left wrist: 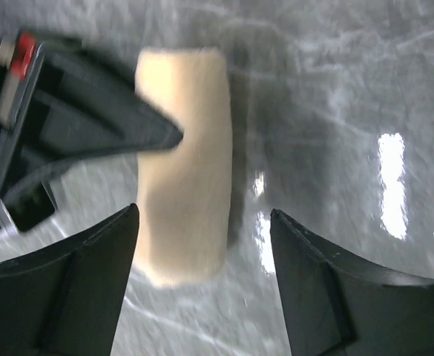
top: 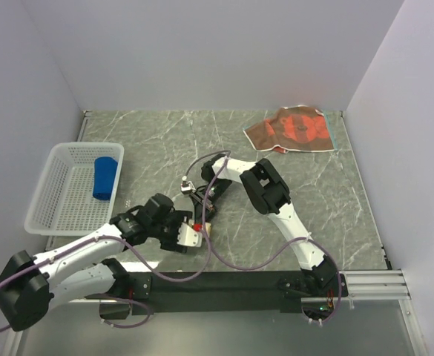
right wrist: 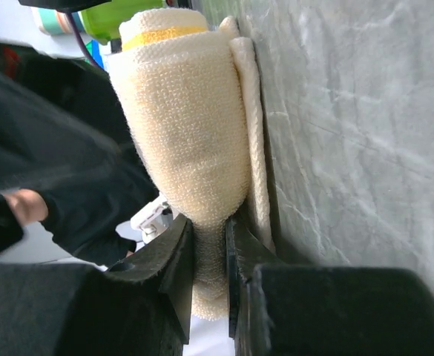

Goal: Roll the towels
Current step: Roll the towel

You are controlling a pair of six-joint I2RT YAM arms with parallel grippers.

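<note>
Yellow towel [right wrist: 187, 119] is already wound into a tight roll with its cream side outward. It lies on the table [top: 335, 208] near the front middle, between the two arms. The right fingers [right wrist: 176, 274] are pinched narrow on one end of it, and an outer flap sits loose against the table beside them. The left fingers [left wrist: 76, 282] are spread wide and hold nothing; they hover just over the roll. It looks light, soft and springy, so it will likely unwind if let go. A hold across the middle of the roll, pressing the loose flap in, seems safest, since an end pinch lets the layers telescope. The white mesh basket [top: 50, 167] stands at the left edge and holds one blue towel [top: 105, 178], rolled and resting inside it. The patterned towel [top: 291, 130] lies flat and unrolled at the far right of the table, just beyond the right arm.
</note>
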